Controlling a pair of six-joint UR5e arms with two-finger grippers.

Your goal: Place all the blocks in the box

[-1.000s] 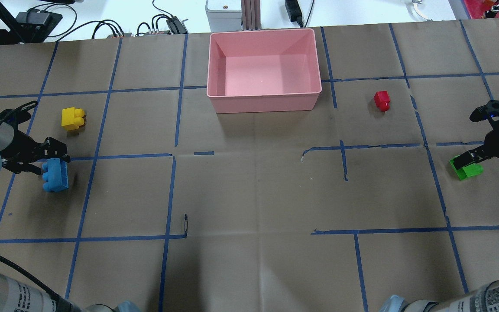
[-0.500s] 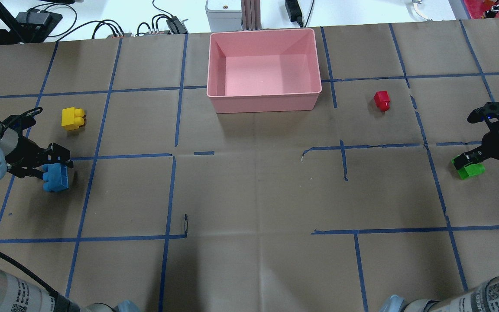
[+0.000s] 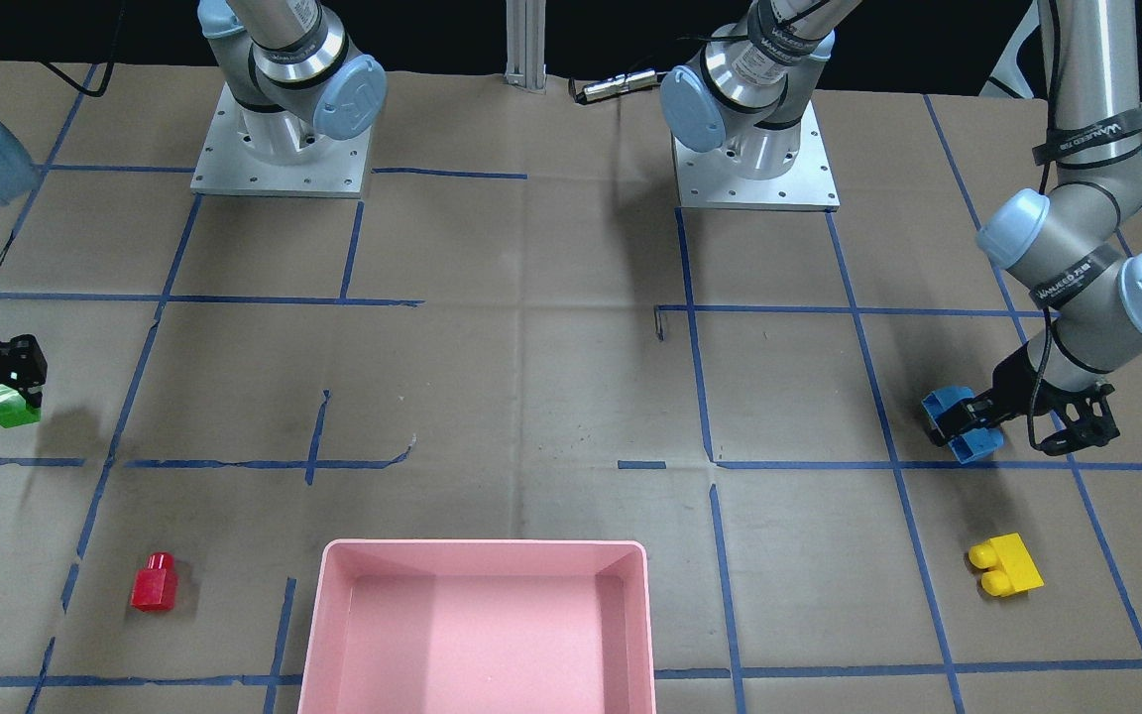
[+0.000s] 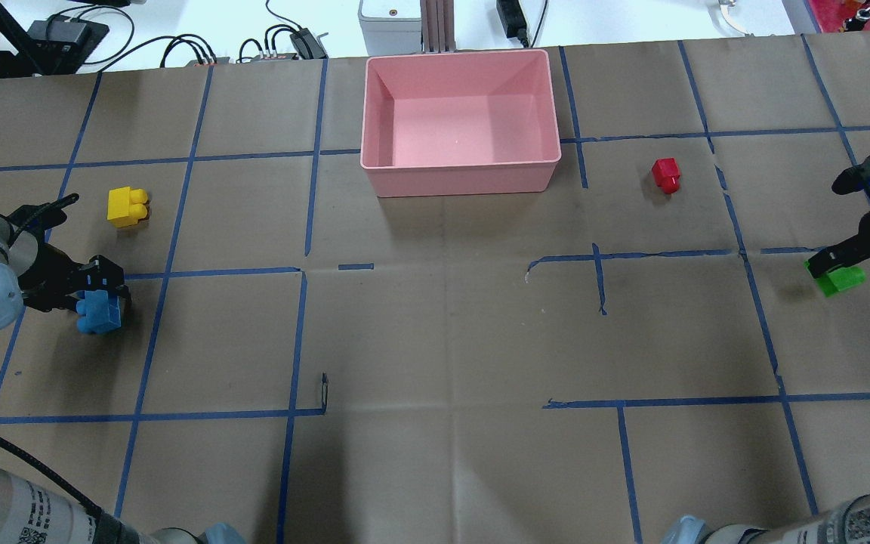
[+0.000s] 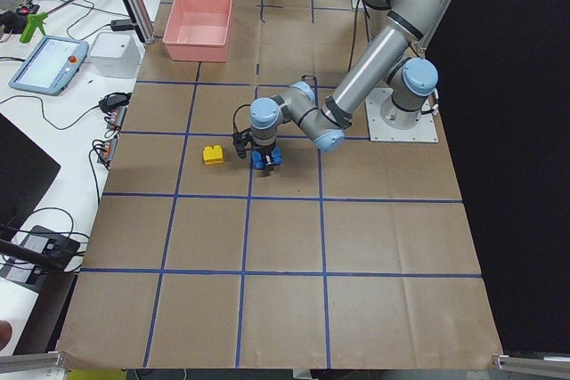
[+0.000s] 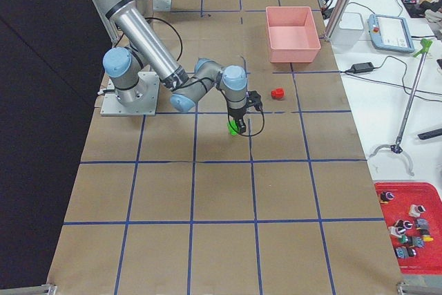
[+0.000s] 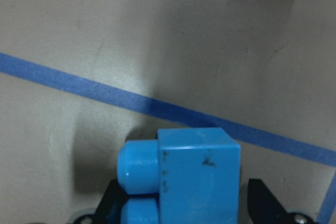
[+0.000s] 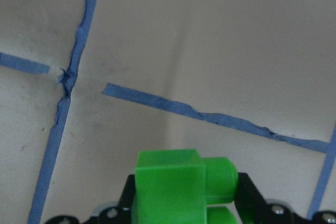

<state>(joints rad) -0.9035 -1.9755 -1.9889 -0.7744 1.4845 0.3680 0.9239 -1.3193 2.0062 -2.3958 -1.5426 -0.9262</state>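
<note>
My left fingers are still closing around the blue block, studs pointing sideways. It still rests on the worktop. Over on the other side, my right fingers are closed on the green block, studs out to the side, lifted. The yellow block sits on the worktop near my left fingers, just ahead of them. The red block lies ahead of my right fingers and inward, between them and the box. The box is well apart from both pairs of fingers, far forward, about midway between them, nothing inside it.
</note>
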